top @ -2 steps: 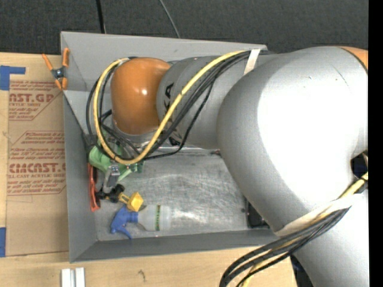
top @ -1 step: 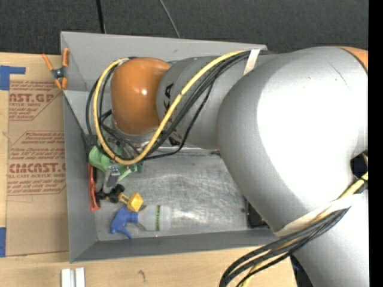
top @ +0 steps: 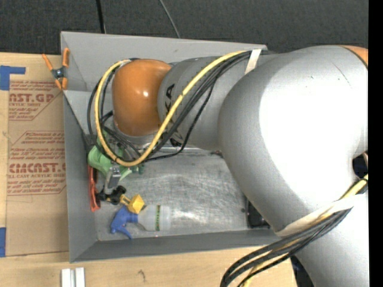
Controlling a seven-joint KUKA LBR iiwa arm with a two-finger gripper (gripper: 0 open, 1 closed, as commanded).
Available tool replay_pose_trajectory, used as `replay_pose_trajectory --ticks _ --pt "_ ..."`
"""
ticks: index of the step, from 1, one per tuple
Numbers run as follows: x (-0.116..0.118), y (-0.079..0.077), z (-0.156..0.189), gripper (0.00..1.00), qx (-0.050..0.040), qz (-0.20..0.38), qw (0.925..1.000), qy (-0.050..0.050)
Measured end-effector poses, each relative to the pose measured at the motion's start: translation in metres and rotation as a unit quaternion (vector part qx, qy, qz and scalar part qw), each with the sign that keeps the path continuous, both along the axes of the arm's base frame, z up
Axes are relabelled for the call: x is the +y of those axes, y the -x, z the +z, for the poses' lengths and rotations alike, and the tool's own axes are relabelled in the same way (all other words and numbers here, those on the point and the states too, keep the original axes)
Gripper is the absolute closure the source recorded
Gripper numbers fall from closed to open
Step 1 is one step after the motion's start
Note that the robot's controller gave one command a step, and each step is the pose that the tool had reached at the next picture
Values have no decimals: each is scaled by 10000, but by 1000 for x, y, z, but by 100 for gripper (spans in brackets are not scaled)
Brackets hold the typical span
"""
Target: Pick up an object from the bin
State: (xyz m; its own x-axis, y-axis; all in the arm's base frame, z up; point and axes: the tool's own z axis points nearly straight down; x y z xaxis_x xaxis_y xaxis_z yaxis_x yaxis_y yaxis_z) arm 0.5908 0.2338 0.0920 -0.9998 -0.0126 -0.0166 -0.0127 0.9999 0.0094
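Observation:
My gripper (top: 114, 174) is low at the bin's left side, under the arm's orange cover. It is right over a green object (top: 97, 158) that lies against the left wall. Just below it a small black piece (top: 115, 194) lies beside a thin orange-red tool (top: 93, 191), which runs along the wall. A yellow block (top: 137, 204) lies a little further toward the front.
At the front edge lie a blue plastic piece (top: 121, 222) and a clear bottle with a green label (top: 158, 217) on its side. A black object (top: 254, 216) sits at the front right, partly under the arm. The arm covers the back and right of the bin.

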Motion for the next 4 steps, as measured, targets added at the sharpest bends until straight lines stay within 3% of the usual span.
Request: replay_pose_trajectory --ticks 1,2,3,4 --pt "4 1 -1 0 22 -528 9986 27" --pt "1 0 0 0 23 -734 9973 25" --pt "3 -6 -2 0 91 -511 9986 32" --pt "1 -3 -2 0 76 -968 9953 40"
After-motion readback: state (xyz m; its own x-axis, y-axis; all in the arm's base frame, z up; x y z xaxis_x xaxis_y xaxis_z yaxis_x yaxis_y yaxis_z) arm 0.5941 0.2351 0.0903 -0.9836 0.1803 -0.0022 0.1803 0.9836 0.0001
